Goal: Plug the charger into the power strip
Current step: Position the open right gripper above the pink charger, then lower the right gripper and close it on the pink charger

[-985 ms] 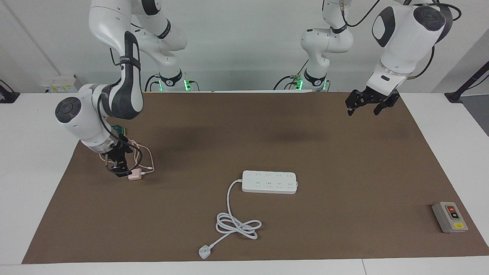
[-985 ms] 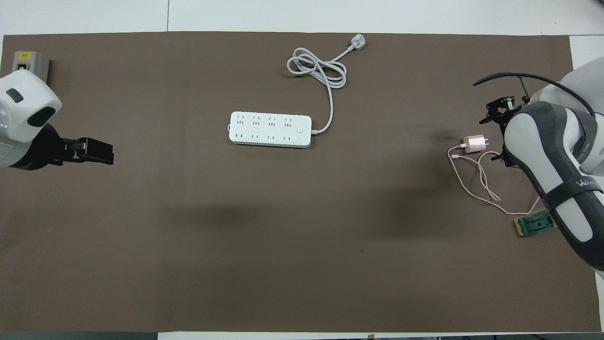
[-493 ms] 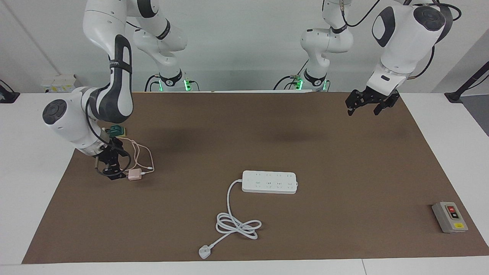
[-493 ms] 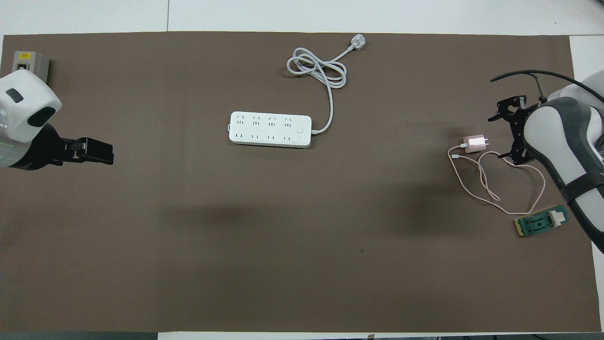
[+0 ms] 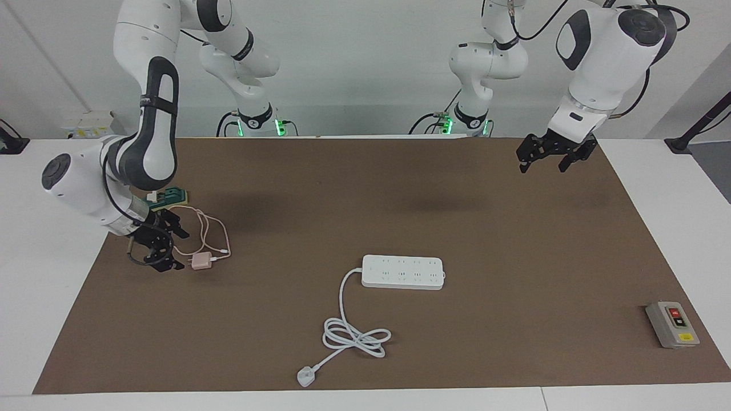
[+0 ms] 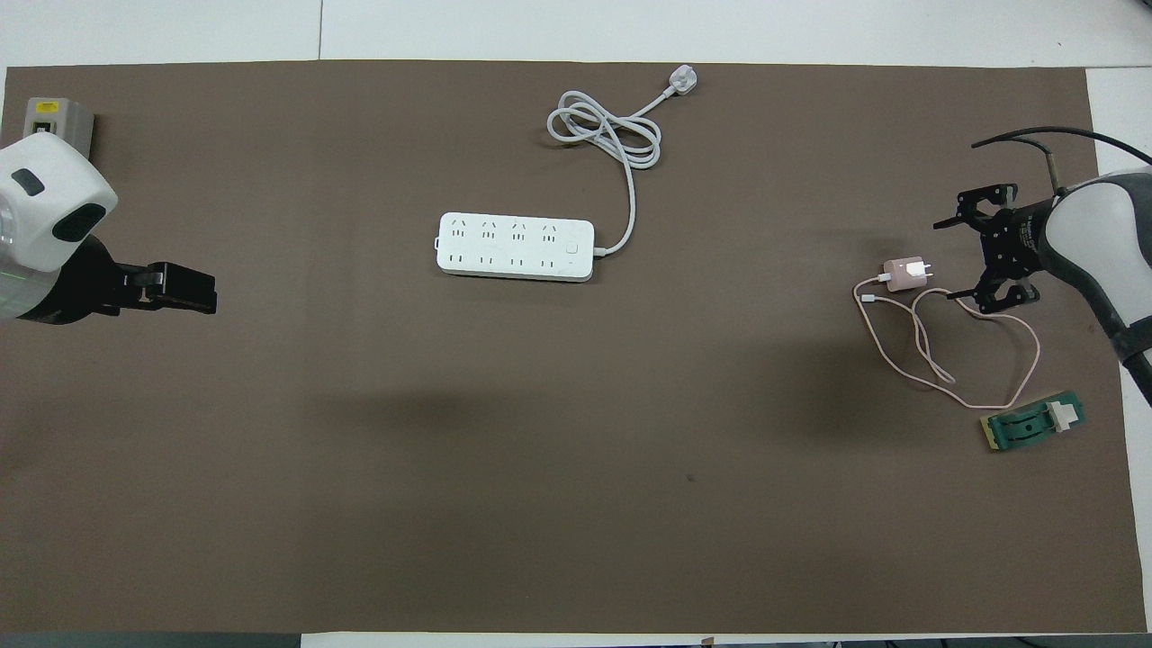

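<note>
The pale-pink charger (image 5: 200,261) (image 6: 903,273) lies on the brown mat at the right arm's end, with its thin pink cable (image 5: 220,234) (image 6: 918,346) looped beside it. My right gripper (image 5: 178,250) (image 6: 967,256) is open and empty, low over the mat just beside the charger, apart from it. The white power strip (image 5: 402,272) (image 6: 516,246) lies flat mid-table, and its thick cord (image 5: 354,334) (image 6: 603,135) coils to a white plug (image 5: 306,377) (image 6: 682,81). My left gripper (image 5: 542,164) (image 6: 193,288) waits open and empty, raised over the left arm's end of the mat.
A green-and-yellow block with a white piece (image 5: 171,197) (image 6: 1030,423) lies nearer to the robots than the charger. A grey switch box (image 5: 672,324) (image 6: 54,117) sits at the left arm's end, farther from the robots. The brown mat (image 5: 514,228) covers most of the table.
My right gripper has drawn back from the charger toward the right arm's end of the table, and the green block is now less covered. The charger and left arm have not moved.
</note>
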Motion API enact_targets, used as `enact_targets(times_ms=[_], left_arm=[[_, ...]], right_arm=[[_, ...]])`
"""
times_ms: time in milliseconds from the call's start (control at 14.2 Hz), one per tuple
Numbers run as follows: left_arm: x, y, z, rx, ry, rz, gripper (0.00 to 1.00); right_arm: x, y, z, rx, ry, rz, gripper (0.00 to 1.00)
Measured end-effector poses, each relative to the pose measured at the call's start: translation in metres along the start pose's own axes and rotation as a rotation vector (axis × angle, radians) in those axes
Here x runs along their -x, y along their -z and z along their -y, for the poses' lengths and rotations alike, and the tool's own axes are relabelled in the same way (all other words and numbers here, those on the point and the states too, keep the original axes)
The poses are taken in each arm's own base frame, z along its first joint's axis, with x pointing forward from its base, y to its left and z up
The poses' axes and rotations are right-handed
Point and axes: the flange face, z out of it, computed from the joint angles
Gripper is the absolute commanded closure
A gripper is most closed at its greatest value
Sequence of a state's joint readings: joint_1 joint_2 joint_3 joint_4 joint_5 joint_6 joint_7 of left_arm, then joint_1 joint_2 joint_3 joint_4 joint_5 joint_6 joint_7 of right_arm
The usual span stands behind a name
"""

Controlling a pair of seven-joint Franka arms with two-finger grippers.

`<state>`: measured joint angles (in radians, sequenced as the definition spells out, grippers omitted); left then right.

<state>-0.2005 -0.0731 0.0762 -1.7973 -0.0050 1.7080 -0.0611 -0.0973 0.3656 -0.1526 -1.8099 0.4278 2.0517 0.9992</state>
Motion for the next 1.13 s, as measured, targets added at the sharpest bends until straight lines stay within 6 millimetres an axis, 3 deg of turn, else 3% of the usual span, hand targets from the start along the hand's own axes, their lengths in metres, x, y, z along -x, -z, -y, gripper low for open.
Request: enact_targets(times_ms=[563, 1126], left_arm=[[0.0, 0.0, 0.0, 0.0, 0.0, 0.0, 0.0], [0.0, 0.0, 0.0, 0.0, 0.0, 0.0, 0.0]], right_arm=[[-0.009, -0.02, -0.007, 0.014, -0.077, 0.149, 0.0], [-0.011, -0.037, -0.002, 0.026, 0.09, 0.207, 0.0]])
